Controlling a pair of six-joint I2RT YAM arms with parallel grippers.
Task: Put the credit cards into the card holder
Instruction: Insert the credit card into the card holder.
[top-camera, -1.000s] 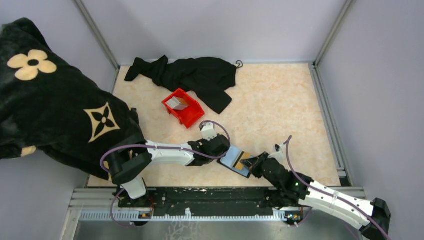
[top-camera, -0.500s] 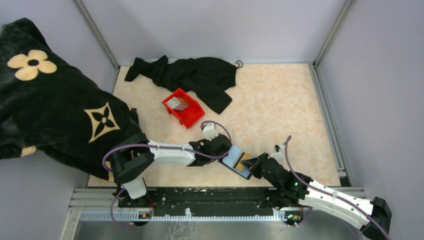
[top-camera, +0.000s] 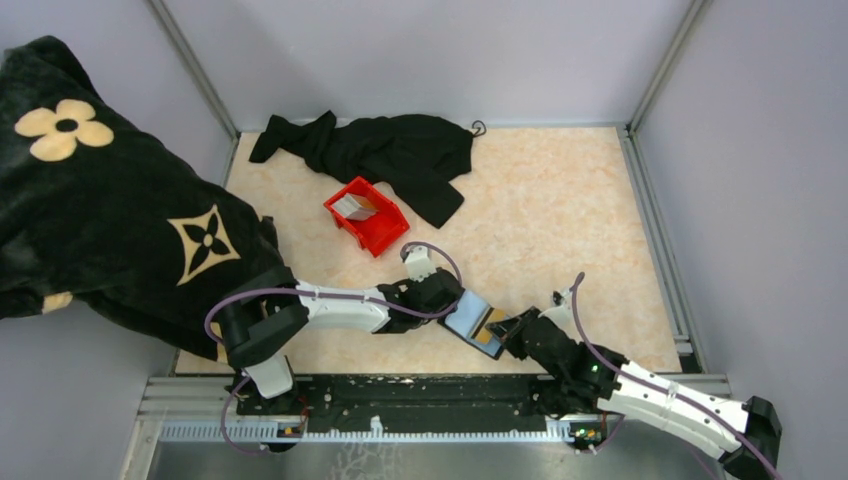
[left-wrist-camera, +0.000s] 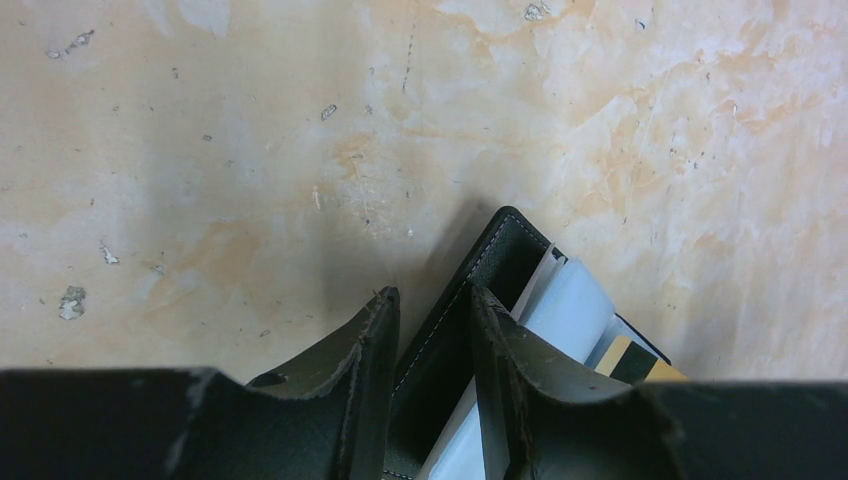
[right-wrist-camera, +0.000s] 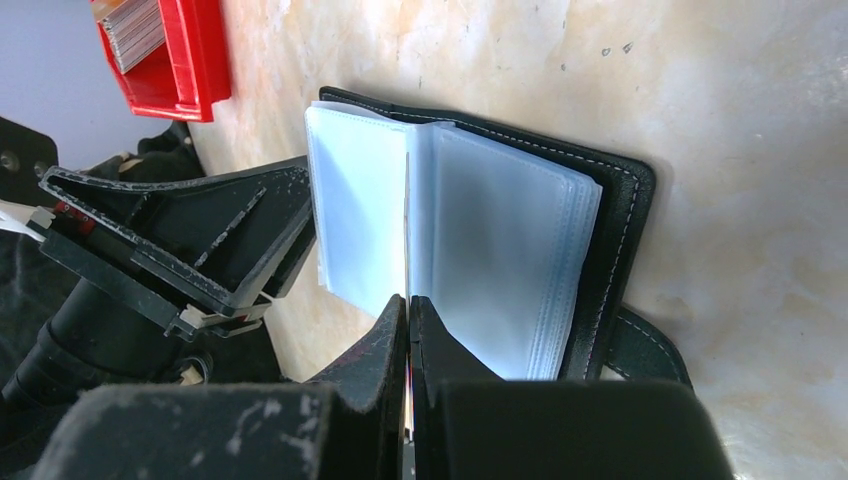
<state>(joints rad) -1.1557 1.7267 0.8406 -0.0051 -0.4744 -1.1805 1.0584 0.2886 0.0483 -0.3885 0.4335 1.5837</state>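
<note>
Open card holder lies between the arms; left gripper clamps its black cover. Jaws of right gripper pinch 1 gold card at sleeves. Risk: card misses pocket, buckles plastic.

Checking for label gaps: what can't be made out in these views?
- Right wrist: credit card sits edge-on between shut fingers of the right gripper; its face and sleeve entry are hidden.
- Left wrist: fingers of the left gripper hide whether they clamp the card holder.
- Top: contents of the red bin are too small to count.
</note>
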